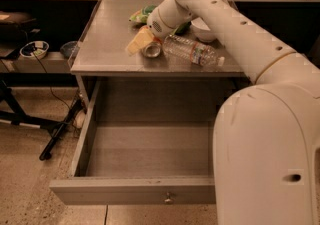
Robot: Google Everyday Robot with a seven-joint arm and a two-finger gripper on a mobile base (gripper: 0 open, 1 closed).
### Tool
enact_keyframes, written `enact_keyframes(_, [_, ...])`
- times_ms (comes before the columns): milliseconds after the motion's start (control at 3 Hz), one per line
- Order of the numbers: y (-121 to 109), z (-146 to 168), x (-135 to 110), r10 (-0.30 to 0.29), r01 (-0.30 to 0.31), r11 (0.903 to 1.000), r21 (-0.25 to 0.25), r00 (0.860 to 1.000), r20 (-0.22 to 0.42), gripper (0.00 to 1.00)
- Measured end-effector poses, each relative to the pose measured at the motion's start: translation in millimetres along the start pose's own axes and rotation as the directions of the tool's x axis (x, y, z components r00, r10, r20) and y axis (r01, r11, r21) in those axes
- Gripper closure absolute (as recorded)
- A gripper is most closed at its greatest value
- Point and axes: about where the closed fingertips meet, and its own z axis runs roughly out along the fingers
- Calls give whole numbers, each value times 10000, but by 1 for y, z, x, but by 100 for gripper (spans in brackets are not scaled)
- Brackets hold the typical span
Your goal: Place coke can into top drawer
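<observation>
The claw (142,45) is down at the coke can (151,50), which lies on the desk (102,44) beside the bottle (192,51). I cannot tell if it grips. Next, I think, it should lift the can over the open top drawer (135,190).

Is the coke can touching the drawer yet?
Apart. The camera view shows the coke can lying on the tabletop with the gripper right at it, while the open top drawer sits below it.
</observation>
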Motion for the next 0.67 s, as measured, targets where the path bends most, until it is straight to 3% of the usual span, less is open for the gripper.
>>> enact_keyframes(333, [0, 0, 0, -1, 1, 10000, -1, 10000, -1, 17])
enact_keyframes(667, [0, 0, 0, -1, 1, 10000, -2, 10000, -1, 40])
